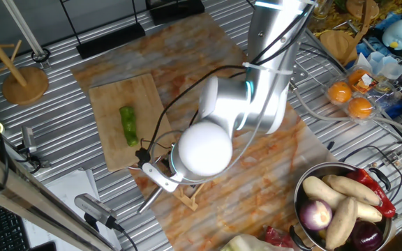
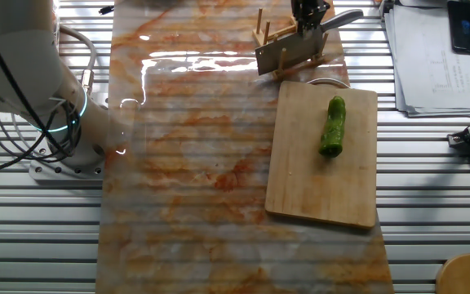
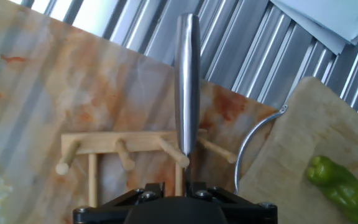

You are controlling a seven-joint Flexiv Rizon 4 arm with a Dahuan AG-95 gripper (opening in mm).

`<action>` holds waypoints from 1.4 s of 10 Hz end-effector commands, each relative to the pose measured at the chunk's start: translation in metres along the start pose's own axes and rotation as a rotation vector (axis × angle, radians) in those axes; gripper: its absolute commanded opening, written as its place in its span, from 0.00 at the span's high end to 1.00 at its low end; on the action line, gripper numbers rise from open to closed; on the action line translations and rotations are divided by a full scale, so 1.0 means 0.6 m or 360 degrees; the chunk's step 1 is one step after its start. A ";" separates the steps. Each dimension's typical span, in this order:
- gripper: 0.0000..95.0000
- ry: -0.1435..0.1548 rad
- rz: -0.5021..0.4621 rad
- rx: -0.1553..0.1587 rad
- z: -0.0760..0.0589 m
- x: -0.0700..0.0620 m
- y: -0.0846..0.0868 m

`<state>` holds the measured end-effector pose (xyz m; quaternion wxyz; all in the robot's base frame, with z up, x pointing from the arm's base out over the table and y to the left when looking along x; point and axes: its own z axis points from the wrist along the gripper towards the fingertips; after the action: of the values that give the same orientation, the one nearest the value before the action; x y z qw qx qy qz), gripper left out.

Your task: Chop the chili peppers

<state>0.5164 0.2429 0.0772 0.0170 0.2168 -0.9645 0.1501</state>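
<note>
One whole green chili pepper (image 1: 128,125) lies on the wooden cutting board (image 1: 110,94). It also shows in the other fixed view (image 2: 332,126) and at the right edge of the hand view (image 3: 344,186). A steel knife (image 2: 288,53) sits at the small wooden rack (image 2: 280,37) just beyond the board's end. In the hand view its handle (image 3: 187,81) runs up from just beyond my fingers, over the rack (image 3: 129,152). My gripper (image 3: 176,185) is shut on the knife's blade, next to the handle, seen from above in the other fixed view (image 2: 309,15). My arm hides it in the first fixed view.
A metal bowl (image 1: 311,183) with potatoes, onion and red peppers stands at the front right. Oranges in a plastic box (image 1: 351,97) lie at the right. A wooden stand (image 1: 25,84) is at the far left. Papers (image 2: 431,57) lie beside the board.
</note>
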 end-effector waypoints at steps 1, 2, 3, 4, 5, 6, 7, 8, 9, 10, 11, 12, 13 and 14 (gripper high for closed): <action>0.80 -0.0024 -0.0008 0.0003 -0.001 0.000 -0.006; 0.80 -0.0027 -0.0022 -0.0002 -0.003 0.002 -0.012; 0.80 -0.0017 -0.0024 0.0003 -0.002 0.002 -0.011; 0.80 -0.0014 -0.0024 0.0004 -0.002 0.002 -0.011; 0.80 -0.0010 -0.0030 0.0006 -0.002 0.001 -0.009; 0.80 -0.0001 -0.0026 0.0003 -0.001 0.000 -0.005; 0.80 0.0006 -0.0018 0.0004 0.000 -0.002 -0.002; 0.80 0.0015 -0.0009 0.0017 0.001 -0.004 0.004; 0.80 0.0019 -0.0016 0.0031 0.002 -0.004 0.006; 0.80 0.0024 -0.0023 0.0044 0.003 -0.003 0.006; 0.80 0.0028 -0.0023 0.0050 0.003 -0.002 0.006; 0.80 0.0032 -0.0022 0.0063 0.003 -0.002 0.006; 0.80 0.0032 -0.0020 0.0064 0.003 -0.002 0.006; 0.80 0.0030 -0.0019 0.0064 0.003 -0.002 0.005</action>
<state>0.5166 0.2457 0.0737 0.0235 0.2214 -0.9596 0.1719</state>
